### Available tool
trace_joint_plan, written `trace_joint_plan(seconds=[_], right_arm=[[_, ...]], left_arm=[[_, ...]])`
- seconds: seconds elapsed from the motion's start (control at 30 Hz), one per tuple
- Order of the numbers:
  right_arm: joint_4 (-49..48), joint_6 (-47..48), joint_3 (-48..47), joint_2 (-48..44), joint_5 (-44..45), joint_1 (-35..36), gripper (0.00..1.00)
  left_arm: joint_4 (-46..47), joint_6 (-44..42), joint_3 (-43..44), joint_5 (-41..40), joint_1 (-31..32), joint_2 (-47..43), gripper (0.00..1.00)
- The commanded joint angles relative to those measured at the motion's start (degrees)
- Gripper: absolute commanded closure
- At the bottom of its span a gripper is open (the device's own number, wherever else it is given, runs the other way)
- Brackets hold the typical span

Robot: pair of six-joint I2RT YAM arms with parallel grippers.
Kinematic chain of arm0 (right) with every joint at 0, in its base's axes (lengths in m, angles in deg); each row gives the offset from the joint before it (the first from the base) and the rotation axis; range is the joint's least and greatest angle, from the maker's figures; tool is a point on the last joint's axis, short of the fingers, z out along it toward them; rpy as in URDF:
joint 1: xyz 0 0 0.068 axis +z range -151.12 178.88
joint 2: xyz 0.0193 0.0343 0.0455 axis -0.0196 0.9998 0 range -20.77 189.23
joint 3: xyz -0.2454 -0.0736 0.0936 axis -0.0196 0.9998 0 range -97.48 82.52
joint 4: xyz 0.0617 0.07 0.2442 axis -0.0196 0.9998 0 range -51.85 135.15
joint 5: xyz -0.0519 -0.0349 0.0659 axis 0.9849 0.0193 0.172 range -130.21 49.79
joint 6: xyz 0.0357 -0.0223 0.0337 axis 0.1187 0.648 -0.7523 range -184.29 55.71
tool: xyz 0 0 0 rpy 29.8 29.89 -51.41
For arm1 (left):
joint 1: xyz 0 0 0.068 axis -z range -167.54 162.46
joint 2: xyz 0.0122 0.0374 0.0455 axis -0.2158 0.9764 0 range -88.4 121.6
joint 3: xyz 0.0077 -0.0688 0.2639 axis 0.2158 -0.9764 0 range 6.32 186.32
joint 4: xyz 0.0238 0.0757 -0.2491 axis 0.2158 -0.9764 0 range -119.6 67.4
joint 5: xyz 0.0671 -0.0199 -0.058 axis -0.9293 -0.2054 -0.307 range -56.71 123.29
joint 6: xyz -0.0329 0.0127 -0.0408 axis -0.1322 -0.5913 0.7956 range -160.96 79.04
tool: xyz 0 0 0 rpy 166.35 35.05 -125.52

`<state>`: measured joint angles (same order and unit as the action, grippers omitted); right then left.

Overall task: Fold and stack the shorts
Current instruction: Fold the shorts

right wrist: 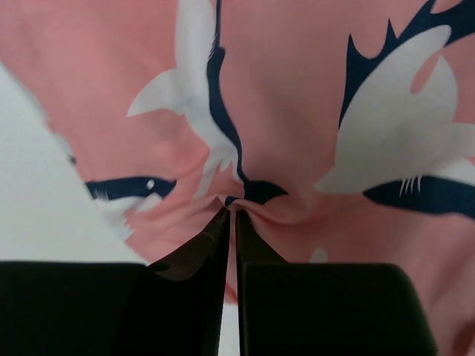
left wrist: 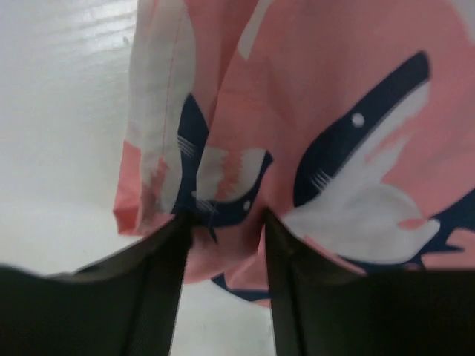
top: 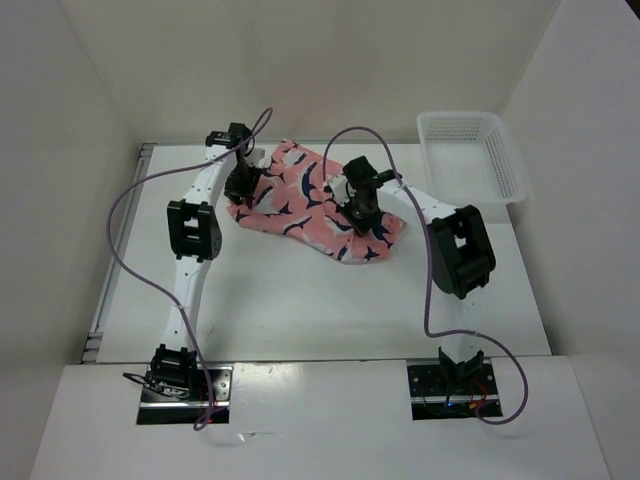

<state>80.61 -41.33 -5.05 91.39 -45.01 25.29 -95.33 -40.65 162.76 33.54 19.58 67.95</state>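
Shorts (right wrist: 297,89) partly beyond wrist-view edges

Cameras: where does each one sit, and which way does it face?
Top external: above and behind, looking down on the table; shows left arm, right arm, shorts, basket.
Left wrist: on the left arm, facing along the left gripper, open around the shorts' edge.
Right wrist: on the right arm, facing along the right gripper, pinching a fold.
Shared: both wrist views show the shorts' fish print.

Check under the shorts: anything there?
Only the white table shows around the shorts. The bunched cloth hides whatever lies beneath it. On top, the right tool pinches a fold and the left tool straddles one.
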Motion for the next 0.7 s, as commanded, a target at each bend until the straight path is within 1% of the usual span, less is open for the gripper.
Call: trace_joint_plan(seconds=[0.0, 0.03, 0.07, 0.1, 0.13, 0.17, 0.23, 0.27, 0.3, 0.37, 0.43, 0.47, 0.5, 0.53, 0.57, 0.63, 0.67], right_arm=[[-3.26, -2.48, -4.27, 4.63, 1.63, -0.92, 0.89], [-3.78, -2.48, -5.15, 5.69, 2.33, -0.93, 0.91], [-3.79, -3.0, -6.72, 6.57, 2.34, -0.93, 0.92], [-3.79, -3.01, -7.52, 8.23, 3.21, -0.93, 0.93], [-3.79, -3.01, -8.22, 8.95, 4.43, -0.93, 0.95], [-4.39, -3.71, -9.45, 9.65, 4.97, -1.45, 0.95], [-5.01, -4.33, -11.29, 10.8, 6.02, -1.45, 0.99], [-5.02, -5.11, -12.26, 11.76, 6.03, -1.45, 0.99], [-5.02, -5.73, -13.06, 11.77, 6.03, -1.45, 1.0], [-5.02, -6.52, -15.43, 12.99, 6.03, -1.45, 1.0], [-5.02, -7.23, -17.36, 12.48, 6.03, -0.84, 1.0], [-4.23, -7.23, -17.37, 11.86, 3.59, -0.84, 0.99], [-3.7, -7.23, -17.98, 10.9, 2.0, -0.23, 0.99], [-2.83, -7.84, -17.99, 8.63, 0.59, 0.39, 0.97], [-2.3, -7.84, -17.99, 7.56, -2.64, 0.39, 0.92], [-1.07, -8.63, -19.47, 5.19, -5.39, 0.39, 0.88], [-0.54, -8.63, -19.48, 2.65, -6.18, 0.39, 0.82]], left_arm=[[4.48, -0.32, -8.57, -1.47, -1.05, -5.34, 0.52], [8.27, -0.32, -21.05, -2.53, -1.05, -8.14, 0.55], [12.83, -0.32, -29.09, -5.84, -1.05, -15.48, 0.62], [21.66, -0.32, -37.09, -7.88, -0.27, -19.38, 0.64], [24.71, -0.32, -44.31, -9.81, -0.26, -22.81, 0.67], [26.57, -0.32, -55.52, -12.62, 1.22, -28.42, 0.68], [27.38, -0.32, -63.07, -11.95, 1.24, -34.59, 0.69], [27.38, -0.32, -65.97, -9.94, 0.54, -36.36, 0.69], [26.86, -0.32, -70.87, -9.4, 0.01, -37.95, 0.69], [25.1, -0.32, -74.95, -8.52, -0.78, -42.52, 0.68], [24.31, -0.32, -80.03, -7.73, -0.79, -47.25, 0.64], [24.3, -0.32, -81.54, -7.72, -0.79, -48.85, 0.53], [24.3, -0.32, -82.6, -7.72, -0.79, -50.34, 0.46], [24.3, -0.32, -83.13, -7.72, -0.79, -52.71, 0.4], [24.3, -0.32, -83.14, -7.72, -0.79, -53.6, 0.3], [24.3, -0.32, -80.87, -7.72, -0.79, -55.97, 0.25], [24.3, -0.32, -77.46, -7.72, -0.79, -56.68, 0.23]])
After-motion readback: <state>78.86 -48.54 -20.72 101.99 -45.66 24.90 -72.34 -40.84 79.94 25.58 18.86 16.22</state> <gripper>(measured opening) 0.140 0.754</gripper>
